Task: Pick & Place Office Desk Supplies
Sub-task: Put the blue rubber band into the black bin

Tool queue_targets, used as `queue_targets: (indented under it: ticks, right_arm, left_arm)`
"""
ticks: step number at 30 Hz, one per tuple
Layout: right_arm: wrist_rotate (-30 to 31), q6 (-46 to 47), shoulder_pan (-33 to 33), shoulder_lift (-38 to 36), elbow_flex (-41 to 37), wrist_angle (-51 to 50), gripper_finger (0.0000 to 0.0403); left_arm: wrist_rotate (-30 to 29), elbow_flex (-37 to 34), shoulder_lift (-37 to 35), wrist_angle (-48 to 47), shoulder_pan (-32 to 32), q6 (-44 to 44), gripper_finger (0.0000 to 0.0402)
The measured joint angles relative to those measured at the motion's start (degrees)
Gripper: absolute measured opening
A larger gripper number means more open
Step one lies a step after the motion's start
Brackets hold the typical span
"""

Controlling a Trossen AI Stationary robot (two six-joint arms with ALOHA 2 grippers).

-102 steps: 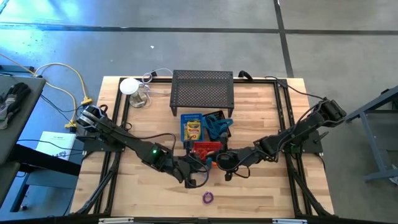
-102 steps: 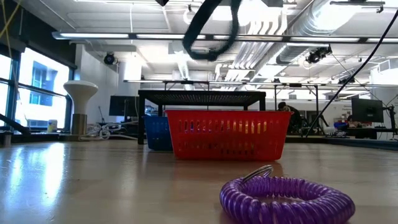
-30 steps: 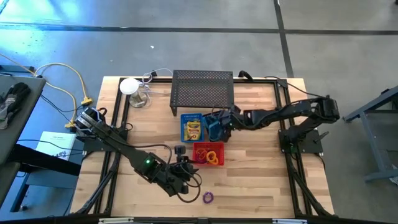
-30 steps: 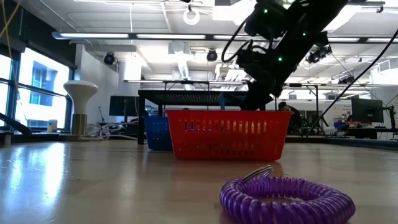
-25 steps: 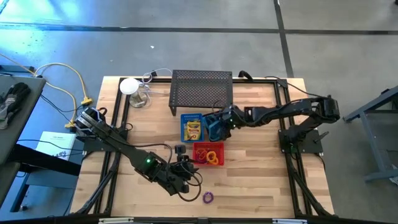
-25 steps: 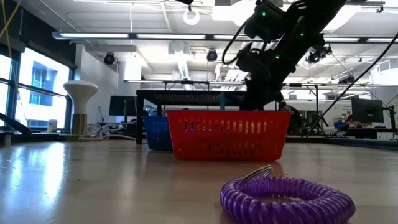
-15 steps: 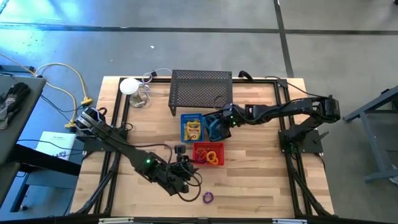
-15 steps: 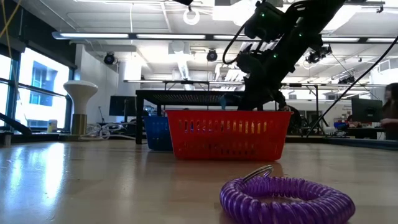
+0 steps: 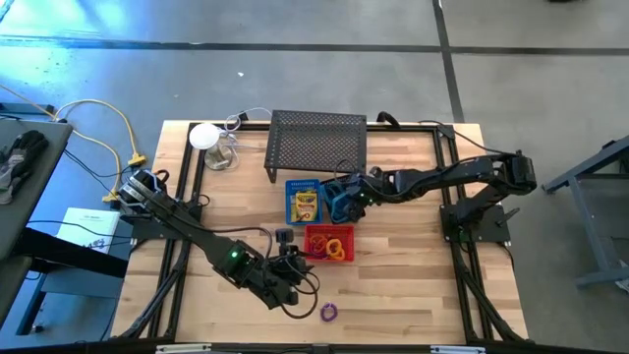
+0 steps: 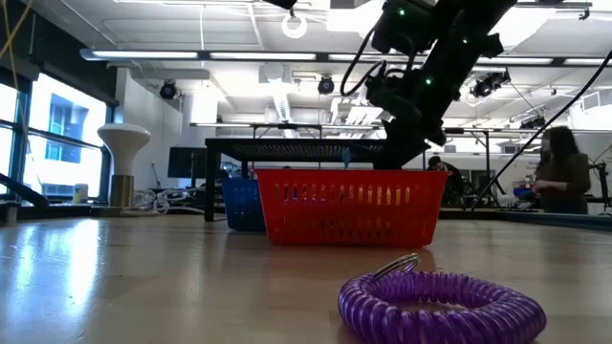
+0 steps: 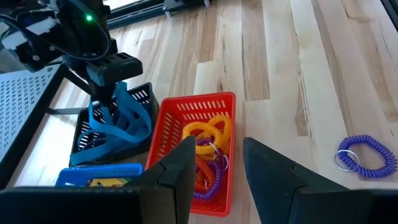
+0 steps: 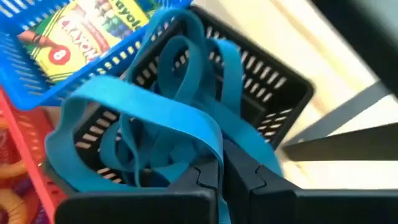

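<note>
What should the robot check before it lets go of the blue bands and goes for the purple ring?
1. Right gripper is over the black bin: ok.
2. Blue bands are hanging into that bin: ok, though loops stick up above the rim.
3. Right gripper pinches a band: ok, fingers closed on it.
4. Purple ring lies free on the table: ok.
5. Left gripper is open and empty: ok.
6. Red bin has room: cannot tell.

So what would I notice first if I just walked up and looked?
Probably the right gripper over the black bin, with blue bands spilling out. Next to it sits the red bin full of coiled rings, and one purple ring lies alone on the table's near side.
</note>
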Motion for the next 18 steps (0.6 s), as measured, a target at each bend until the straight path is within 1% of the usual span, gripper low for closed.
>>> queue_targets:
  ticks: [5, 9, 12, 15, 17, 18]
  right_arm:
    - [5.6, -1.5, 1.7, 0.0, 1.0, -0.4, 0.0002]
    - [10.4, -5.1, 4.6, 0.0, 1.0, -0.5, 0.0002]
    - [17.8, -10.8, 7.4, 0.0, 1.0, -0.4, 0.0002]
    - [24.8, -19.9, 10.0, 0.0, 1.0, -0.2, 0.0002]
    - [27.8, -26.0, 11.2, 0.0, 1.0, 0.8, 0.0002]
    - [28.3, -29.2, 11.6, 0.0, 1.0, 1.3, 0.0002]
  left_arm:
    - [0.0, 0.0, 0.0, -0.4, -0.2, -0.6, 0.0127]
    - [0.0, 0.0, 0.0, -2.0, -0.3, -2.3, 0.0127]
    - [0.0, 0.0, 0.0, -3.0, -0.3, -2.5, 0.0127]
    - [0.0, 0.0, 0.0, -3.0, -0.3, -2.6, 0.0127]
    - [0.0, 0.0, 0.0, -3.0, -0.3, -2.6, 0.0127]
    - [0.0, 0.0, 0.0, -3.0, -0.3, -2.6, 0.0127]
